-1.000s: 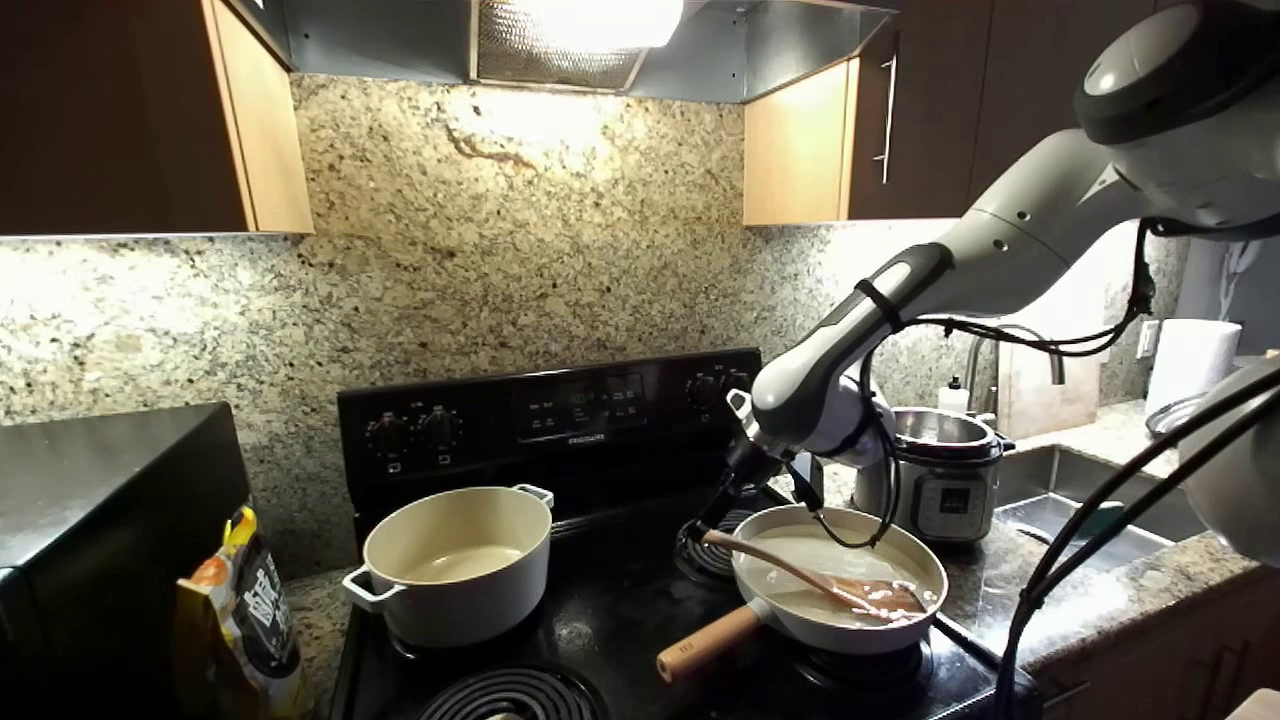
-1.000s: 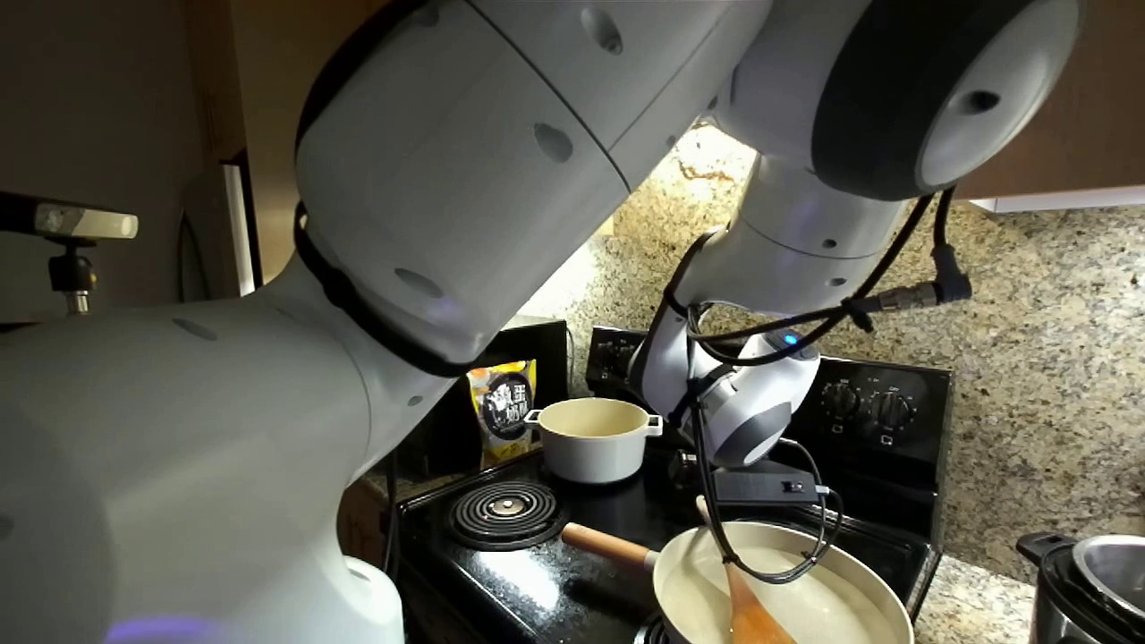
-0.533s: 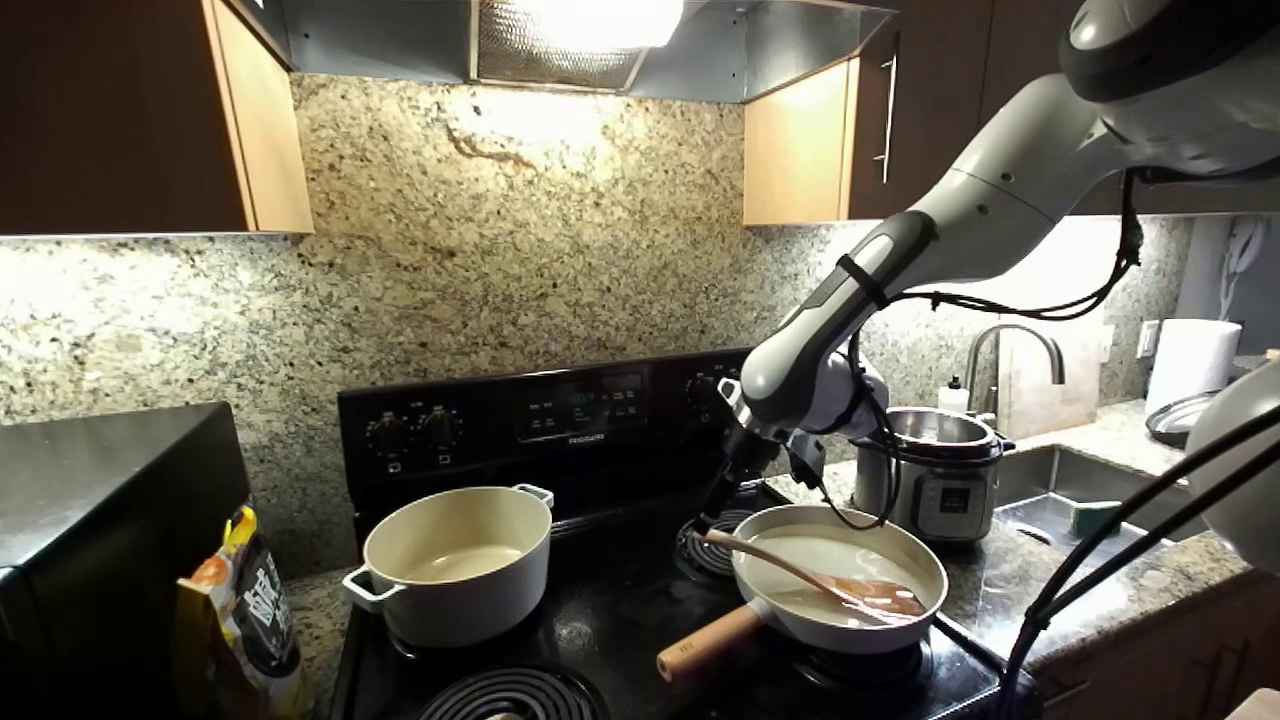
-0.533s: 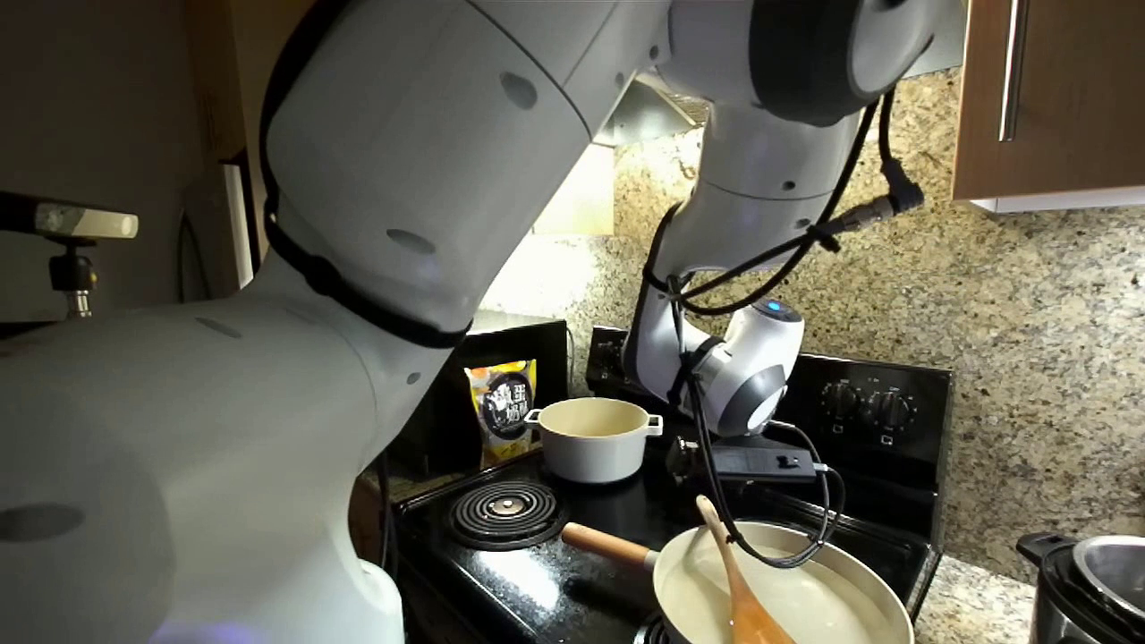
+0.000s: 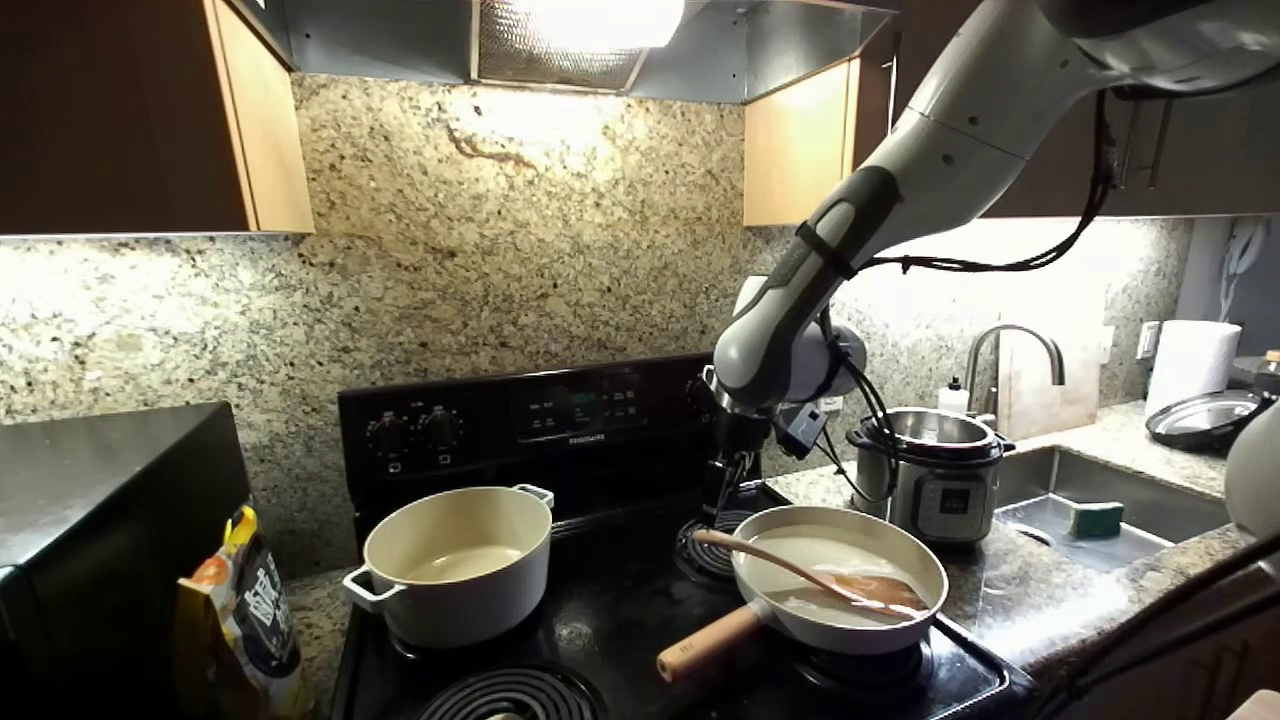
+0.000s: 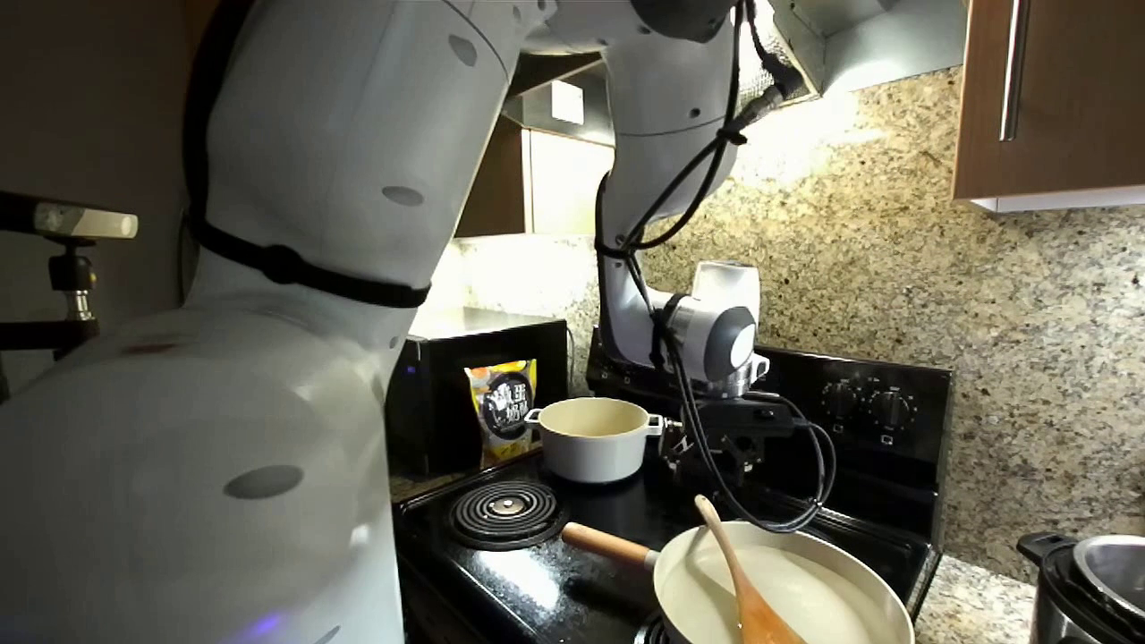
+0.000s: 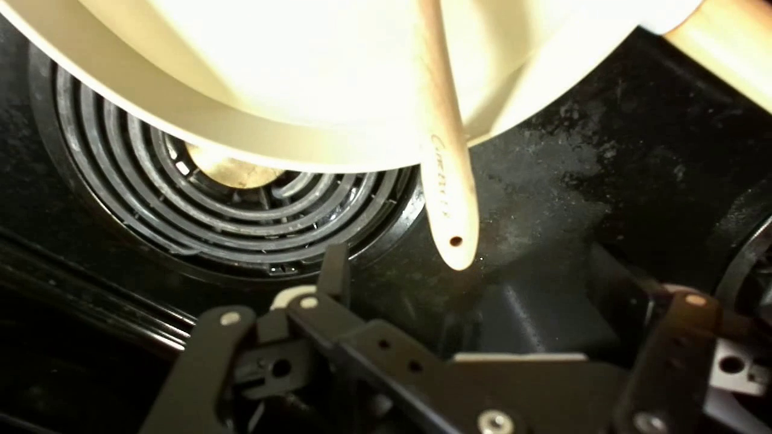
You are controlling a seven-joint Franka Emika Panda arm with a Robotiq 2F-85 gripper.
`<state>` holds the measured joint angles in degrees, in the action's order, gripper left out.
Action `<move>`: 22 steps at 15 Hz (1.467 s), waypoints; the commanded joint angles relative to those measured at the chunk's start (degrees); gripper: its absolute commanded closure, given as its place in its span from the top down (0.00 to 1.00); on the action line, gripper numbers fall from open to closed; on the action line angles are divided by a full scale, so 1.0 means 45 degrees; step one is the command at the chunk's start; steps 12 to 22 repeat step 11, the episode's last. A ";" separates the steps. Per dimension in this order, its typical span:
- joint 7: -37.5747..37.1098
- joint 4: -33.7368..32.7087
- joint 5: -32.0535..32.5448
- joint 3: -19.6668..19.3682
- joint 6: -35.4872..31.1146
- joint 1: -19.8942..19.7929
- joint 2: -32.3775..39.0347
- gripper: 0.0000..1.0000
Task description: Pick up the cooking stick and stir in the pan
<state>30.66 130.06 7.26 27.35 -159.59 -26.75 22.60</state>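
The cooking stick (image 5: pixel 768 560) leans in the pan (image 5: pixel 940 592), its reddish-brown blade in pale liquid. Its handle rests across the pale cream rim and juts out past it, as both exterior views show. Up close in the wrist view, the light handle end of the stick (image 7: pixel 449 193) with a small hole points toward my gripper (image 7: pixel 467 259). The fingers (image 7: pixel 335 271) stand wide apart on either side of that end, with nothing held. In an exterior view my gripper (image 5: pixel 715 495) hangs near the handle end, pointing down; a gap shows between them in the wrist view.
A cream two-handled pot (image 5: pixel 470 600) stands on the stove to the pan's side. A steel cooker (image 5: pixel 940 500) sits behind the pan by the sink. The stove's control panel (image 6: pixel 859 402) rises close behind my gripper. A loose cable (image 6: pixel 827 487) hangs over the pan's edge.
The arm has swung upward, and the gripper has tilted to a more upright stance, lifting off from the handle end. The stick has shifted only slightly in the pan.
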 commanded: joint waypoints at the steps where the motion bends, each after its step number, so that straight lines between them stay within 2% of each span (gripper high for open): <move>1: -0.0659 0.0421 -0.0445 -0.1857 0.0540 0.2171 -0.1081 1.00; 3: -0.1296 0.0353 -0.0124 -0.2856 0.0892 0.3276 -0.1240 1.00; 4: -0.0399 -0.0011 -0.0624 -0.2697 0.0464 0.3136 -0.0678 1.00; 6: -0.0509 -0.0042 -0.0598 -0.3044 0.0498 0.3567 -0.0682 1.00; 22: -0.0518 -0.0055 -0.0600 -0.3116 0.0497 0.3585 -0.0651 1.00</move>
